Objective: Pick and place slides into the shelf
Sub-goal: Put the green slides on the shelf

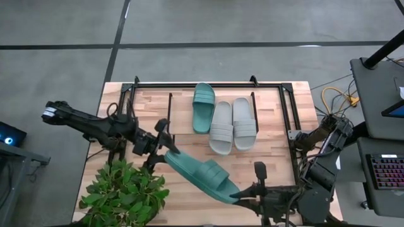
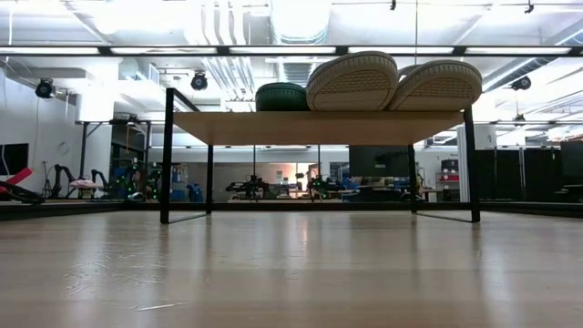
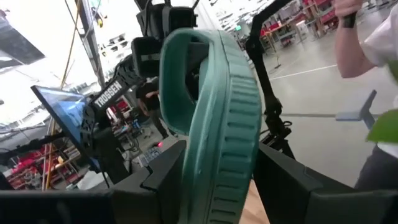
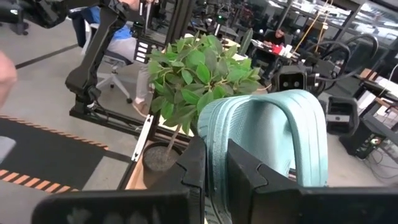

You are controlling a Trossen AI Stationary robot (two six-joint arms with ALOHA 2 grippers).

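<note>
The 4th slide, a teal slide (image 1: pixel 203 176), hangs in the air over the near part of the desk (image 1: pixel 265 183), gripped at one end only: the left tool (image 1: pixel 165 151) has its jaws part open around one end, not yet closed on the foam, and the right tool (image 1: pixel 243 192) pinches the opposite end with its jaws nearly together. In each wrist view the sole edge sits between that arm's dark fingers (image 3: pixel 283 180).

This looks like a handover on the way to the shelf (image 1: pixel 278 101). 3 slides already lie on its top board: 1 teal slide on the shelf (image 1: pixel 203 107) and 2 grey slides (image 1: pixel 232 125) side by side. Next, I judge, the left tool must close and the right tool let go so the left can carry the slide to the bare board left of the teal one.

A potted plant (image 1: pixel 120 192) stands at the desk's near left corner. Beyond lie a grey floor, a keyboard (image 1: pixel 386 171) at the right, and an open workshop where a person's sleeve (image 3: pixel 379 37) shows
</note>
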